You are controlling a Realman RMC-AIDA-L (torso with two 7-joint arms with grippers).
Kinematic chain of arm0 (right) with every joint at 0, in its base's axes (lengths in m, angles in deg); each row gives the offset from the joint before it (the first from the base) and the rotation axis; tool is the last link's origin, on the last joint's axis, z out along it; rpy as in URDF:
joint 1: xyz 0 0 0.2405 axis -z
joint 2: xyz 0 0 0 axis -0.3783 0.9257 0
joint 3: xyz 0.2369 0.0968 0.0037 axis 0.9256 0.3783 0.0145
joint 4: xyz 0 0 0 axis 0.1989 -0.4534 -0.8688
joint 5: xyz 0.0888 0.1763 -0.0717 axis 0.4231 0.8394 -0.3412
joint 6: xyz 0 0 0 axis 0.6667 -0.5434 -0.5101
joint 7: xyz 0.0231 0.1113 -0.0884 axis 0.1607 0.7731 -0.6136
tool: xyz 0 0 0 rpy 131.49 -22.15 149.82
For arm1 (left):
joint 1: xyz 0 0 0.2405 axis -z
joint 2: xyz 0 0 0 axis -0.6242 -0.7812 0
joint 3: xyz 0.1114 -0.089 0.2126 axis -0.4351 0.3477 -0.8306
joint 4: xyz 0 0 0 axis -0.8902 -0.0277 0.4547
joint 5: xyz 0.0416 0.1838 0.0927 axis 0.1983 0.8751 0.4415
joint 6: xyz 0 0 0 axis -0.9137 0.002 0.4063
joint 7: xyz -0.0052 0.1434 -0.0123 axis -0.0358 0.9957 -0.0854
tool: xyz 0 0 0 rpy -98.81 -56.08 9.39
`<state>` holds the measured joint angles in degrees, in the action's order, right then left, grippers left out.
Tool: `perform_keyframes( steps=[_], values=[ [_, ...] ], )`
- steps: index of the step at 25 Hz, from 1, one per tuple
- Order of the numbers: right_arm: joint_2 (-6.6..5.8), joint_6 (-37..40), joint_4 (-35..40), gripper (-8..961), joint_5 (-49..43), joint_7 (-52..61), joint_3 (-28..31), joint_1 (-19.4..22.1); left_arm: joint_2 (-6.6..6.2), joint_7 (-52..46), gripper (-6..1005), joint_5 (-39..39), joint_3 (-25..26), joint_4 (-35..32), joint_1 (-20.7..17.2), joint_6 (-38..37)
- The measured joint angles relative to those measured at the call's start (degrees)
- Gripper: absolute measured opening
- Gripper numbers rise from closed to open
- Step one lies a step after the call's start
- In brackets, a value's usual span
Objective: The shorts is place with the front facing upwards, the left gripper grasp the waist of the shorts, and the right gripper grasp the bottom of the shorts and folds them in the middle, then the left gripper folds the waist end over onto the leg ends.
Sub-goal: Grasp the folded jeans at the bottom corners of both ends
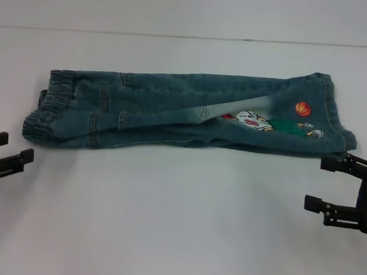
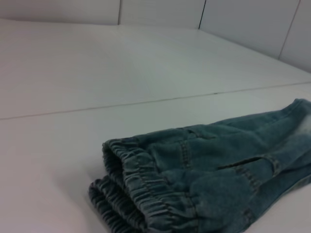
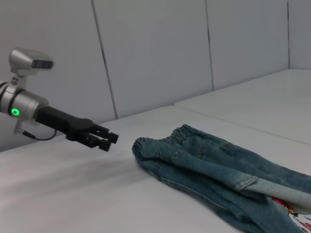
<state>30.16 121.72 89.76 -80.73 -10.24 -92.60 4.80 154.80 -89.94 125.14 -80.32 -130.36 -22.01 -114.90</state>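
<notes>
White table against white panelled walls.
I see a smooth white table (image 1: 177, 225) filling my head view, with a thin dark seam (image 1: 178, 36) running across it near the far edge. Beyond it, in the wrist views, a pale wall (image 3: 155, 53) rises in flat panels split by narrow vertical joints. The light is soft and even, leaving only faint shadows on the tabletop.
</notes>
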Motion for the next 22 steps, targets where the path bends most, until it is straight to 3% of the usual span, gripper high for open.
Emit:
perform_keyframes(
  steps=[12,22],
  values=[
    [0.08,0.1,-0.7,932,-0.3,-0.5,-0.4,-0.1,-0.18,0.1,734,1.4,-5.9,2.0,3.8,10.8],
    [0.10,0.2,-1.3,930,-0.4,-0.4,-0.4,-0.5,-0.44,-0.5,733,4.7,-7.5,3.5,6.3,14.1]
  ],
)
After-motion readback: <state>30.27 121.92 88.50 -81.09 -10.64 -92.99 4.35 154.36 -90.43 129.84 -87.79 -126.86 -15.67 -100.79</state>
